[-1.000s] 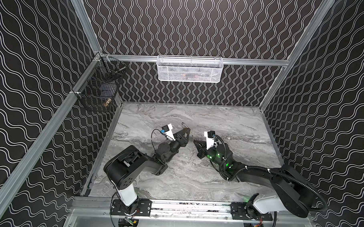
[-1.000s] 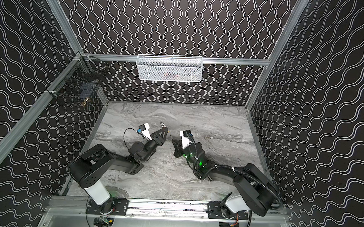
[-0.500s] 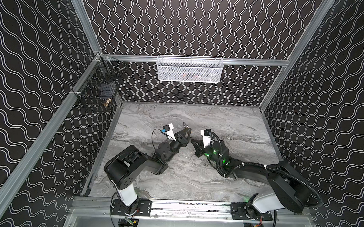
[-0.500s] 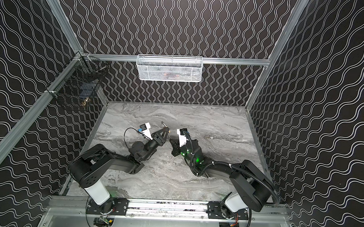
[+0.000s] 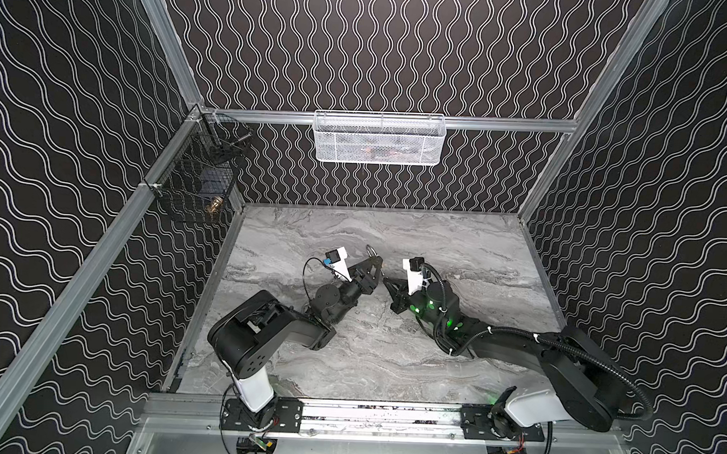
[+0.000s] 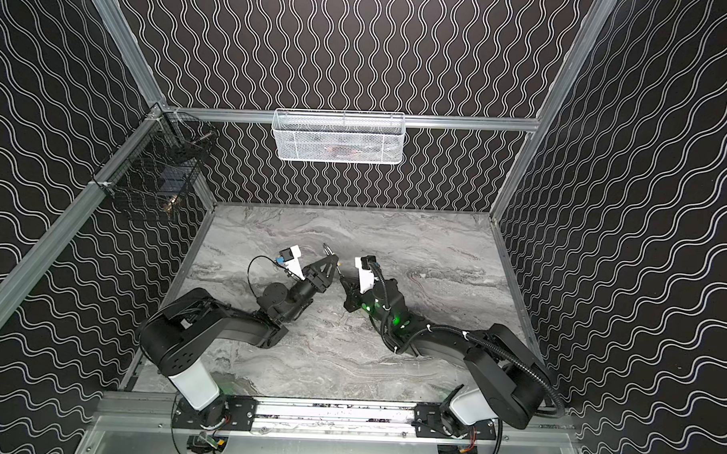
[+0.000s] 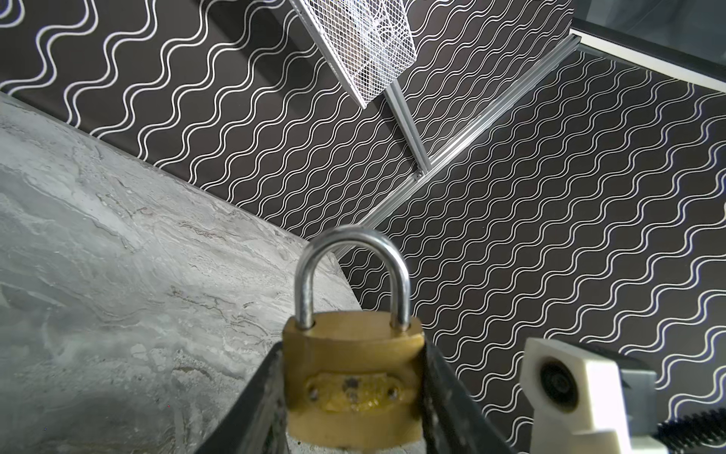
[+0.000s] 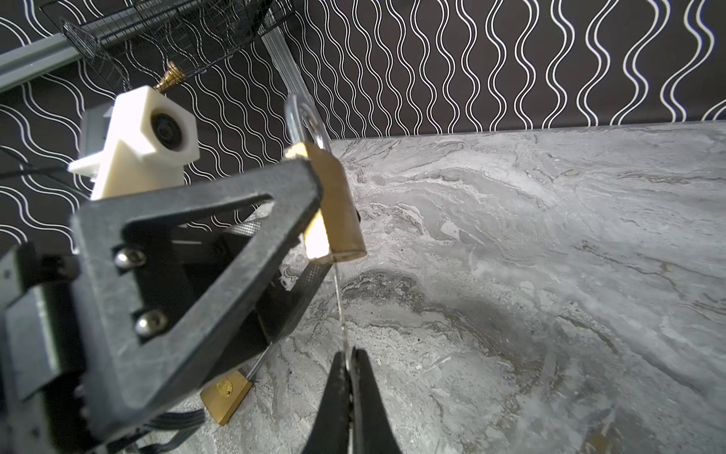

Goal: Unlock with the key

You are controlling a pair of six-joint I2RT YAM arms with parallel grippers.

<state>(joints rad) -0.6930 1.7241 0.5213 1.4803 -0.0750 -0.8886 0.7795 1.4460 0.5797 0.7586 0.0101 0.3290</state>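
A brass padlock (image 7: 353,377) with a steel shackle (image 5: 370,250) stands shackle-up between the fingers of my left gripper (image 5: 375,264), which is shut on its body. In the right wrist view the padlock (image 8: 338,204) hangs above the marble table. My right gripper (image 8: 345,353) is shut on a thin key (image 8: 341,306), seen edge-on. The key's blade runs up to the padlock's bottom face; whether it is inside the keyhole I cannot tell. In both top views the right gripper (image 6: 342,280) sits just right of the left gripper (image 6: 331,262), near mid-table.
A second brass padlock (image 8: 226,395) lies on the table under the left gripper. A white mesh basket (image 5: 378,139) hangs on the back wall and a black wire basket (image 5: 197,176) on the left wall. Patterned walls enclose the marble table (image 5: 456,248).
My right gripper has moved left and slightly back with the key, closing on the padlock. The left arm has held still.
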